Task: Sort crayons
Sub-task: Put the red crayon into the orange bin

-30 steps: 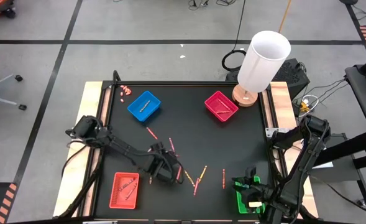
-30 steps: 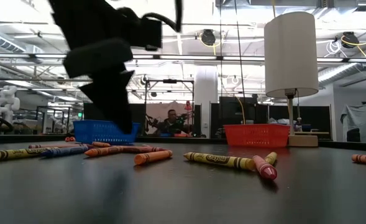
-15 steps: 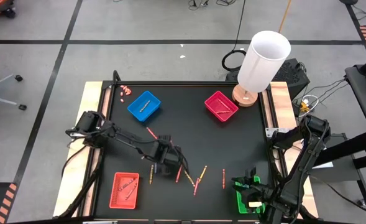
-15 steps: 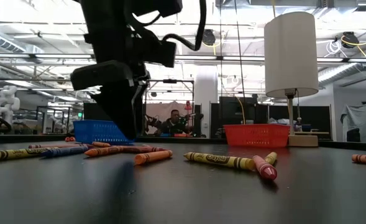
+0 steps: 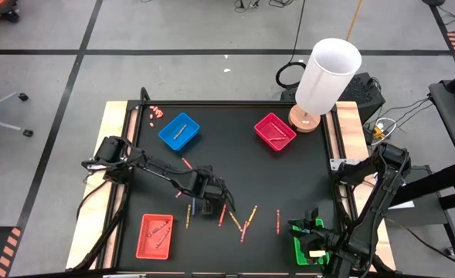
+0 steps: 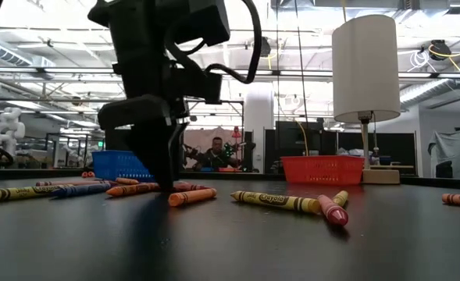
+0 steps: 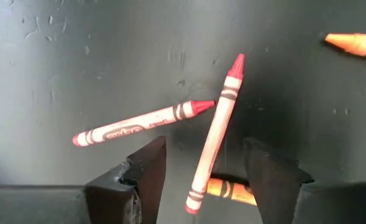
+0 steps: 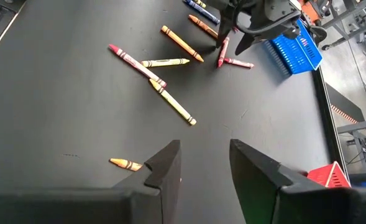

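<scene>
The bench [image 5: 289, 177] top is a matt black sheet, faintly scuffed and smudged, with pale bare wood [image 5: 111, 123] along its sides. The crayons [image 7: 214, 140] look waxy in printed paper wrappers. The blue tray [image 6: 132, 165] is ribbed plastic. The left hand [image 7: 204, 180] has dull dark fingers

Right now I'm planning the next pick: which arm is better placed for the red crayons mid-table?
Left. Its tool is open, low over a red crayon lying between its fingers. The right tool sits over the green tray, well away.
</scene>
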Available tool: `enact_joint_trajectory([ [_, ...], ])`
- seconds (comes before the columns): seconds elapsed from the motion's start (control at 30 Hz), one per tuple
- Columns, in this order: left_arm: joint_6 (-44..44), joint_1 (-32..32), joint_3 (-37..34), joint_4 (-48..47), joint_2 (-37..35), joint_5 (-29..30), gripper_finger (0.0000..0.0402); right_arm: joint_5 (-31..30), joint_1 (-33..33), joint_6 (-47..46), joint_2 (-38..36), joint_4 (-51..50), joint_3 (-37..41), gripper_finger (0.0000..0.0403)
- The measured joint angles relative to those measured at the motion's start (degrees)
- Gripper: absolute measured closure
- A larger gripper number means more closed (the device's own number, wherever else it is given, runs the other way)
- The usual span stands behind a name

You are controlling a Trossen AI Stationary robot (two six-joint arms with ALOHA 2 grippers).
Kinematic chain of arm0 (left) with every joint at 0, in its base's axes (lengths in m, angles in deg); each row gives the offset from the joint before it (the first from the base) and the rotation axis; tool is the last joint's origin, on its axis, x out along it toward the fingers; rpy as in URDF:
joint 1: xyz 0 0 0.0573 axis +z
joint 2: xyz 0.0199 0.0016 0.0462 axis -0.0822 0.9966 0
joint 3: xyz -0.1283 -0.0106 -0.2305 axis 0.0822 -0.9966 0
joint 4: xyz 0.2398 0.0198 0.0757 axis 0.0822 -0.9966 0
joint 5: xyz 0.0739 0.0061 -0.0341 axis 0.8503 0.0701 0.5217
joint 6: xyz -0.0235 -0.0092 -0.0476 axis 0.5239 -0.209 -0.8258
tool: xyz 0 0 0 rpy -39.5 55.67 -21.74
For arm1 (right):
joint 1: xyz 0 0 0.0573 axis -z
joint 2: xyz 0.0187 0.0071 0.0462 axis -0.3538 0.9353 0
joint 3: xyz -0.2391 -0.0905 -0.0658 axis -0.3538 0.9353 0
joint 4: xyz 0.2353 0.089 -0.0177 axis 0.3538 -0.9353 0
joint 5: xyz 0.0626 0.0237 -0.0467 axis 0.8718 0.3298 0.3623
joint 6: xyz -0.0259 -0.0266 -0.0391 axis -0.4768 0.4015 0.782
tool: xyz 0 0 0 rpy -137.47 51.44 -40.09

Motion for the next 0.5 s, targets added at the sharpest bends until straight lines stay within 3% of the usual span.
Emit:
enact_joint_trajectory([
  [0.3, 0.04, 0.11, 0.0, 1.07, 0.02, -0.29, 0.0282, 0.01, 0.0, 0.0, 0.0, 0.0, 0.0, 0.0282],
  [0.5, 0.42, 0.09, -0.08, 1.03, 0.04, -0.55, 0.0313, 0.21, -0.01, 0.0, 0.0, 0.0, 0.0, 0.0282],
])
